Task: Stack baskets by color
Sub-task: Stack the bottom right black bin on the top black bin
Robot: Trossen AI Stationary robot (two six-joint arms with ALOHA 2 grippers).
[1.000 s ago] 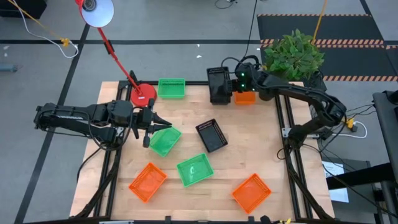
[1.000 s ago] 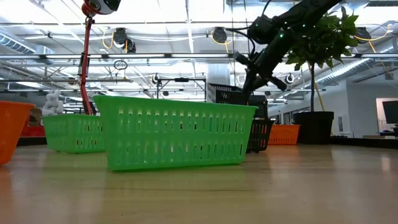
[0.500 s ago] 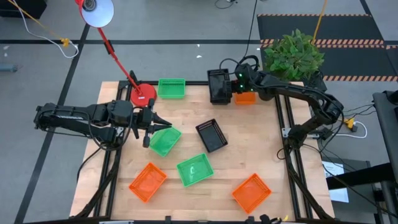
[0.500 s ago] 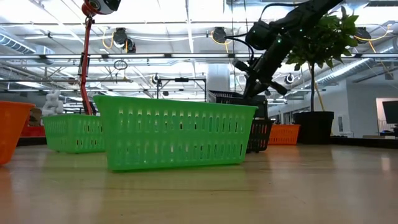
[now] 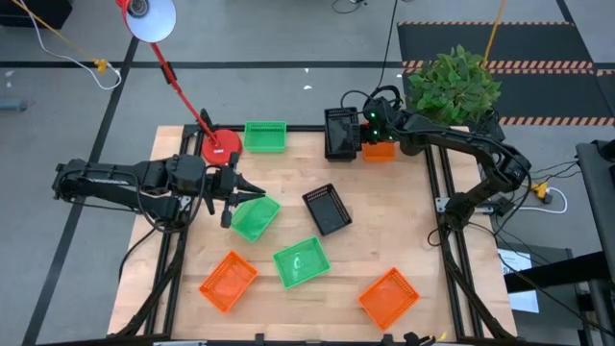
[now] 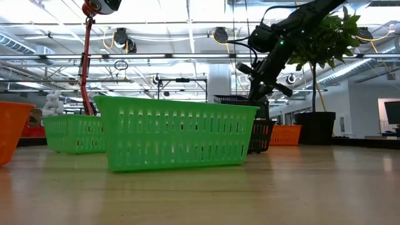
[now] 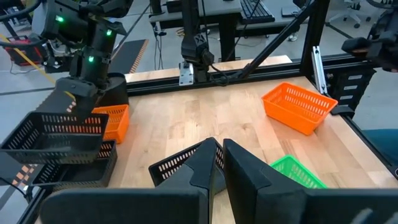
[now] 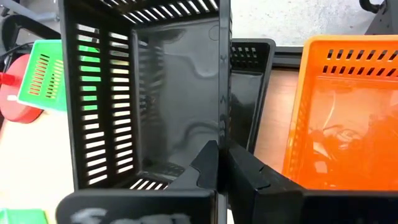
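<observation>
Your right gripper (image 5: 356, 132) is tipping the black basket (image 5: 340, 132) it pinches by one wall, bringing it more level above the second black basket (image 7: 78, 169) at the table's far edge. In the high view you are now seeing into its open top, where a second ago it was showing more of its side.
</observation>
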